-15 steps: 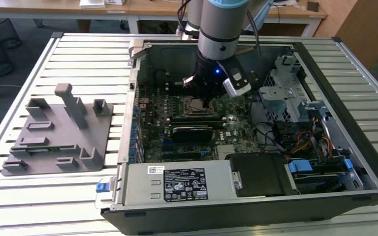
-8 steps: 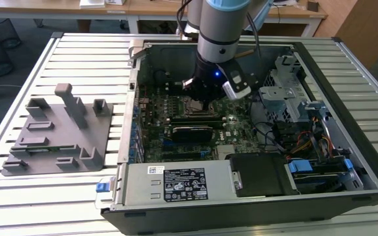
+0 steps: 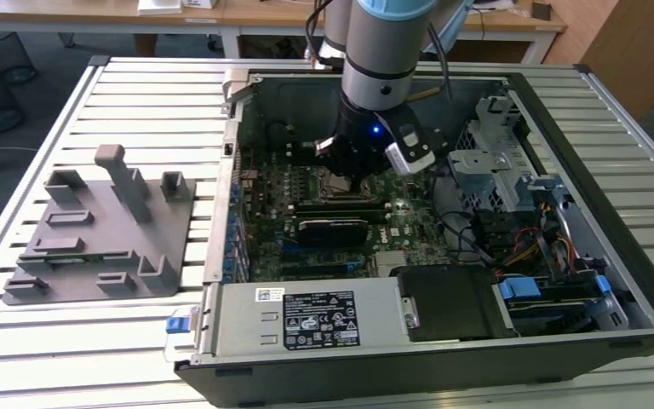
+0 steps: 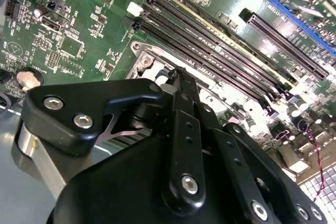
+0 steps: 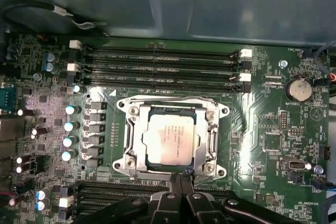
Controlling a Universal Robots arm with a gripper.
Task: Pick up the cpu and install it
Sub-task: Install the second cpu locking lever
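So the open black computer case (image 3: 599,170) sits on the slatted table, green motherboard (image 5: 262,129) inside. My black gripper (image 5: 181,179) hangs right over the socket's metal frame (image 5: 215,129), fingers pressed together, holding nothing. The small square silver cpu (image 5: 172,139) already sits in the socket. I'd say check all 4 edges lie flat, no tilt.

The arm (image 3: 378,60) points straight down, jaws pressed together.
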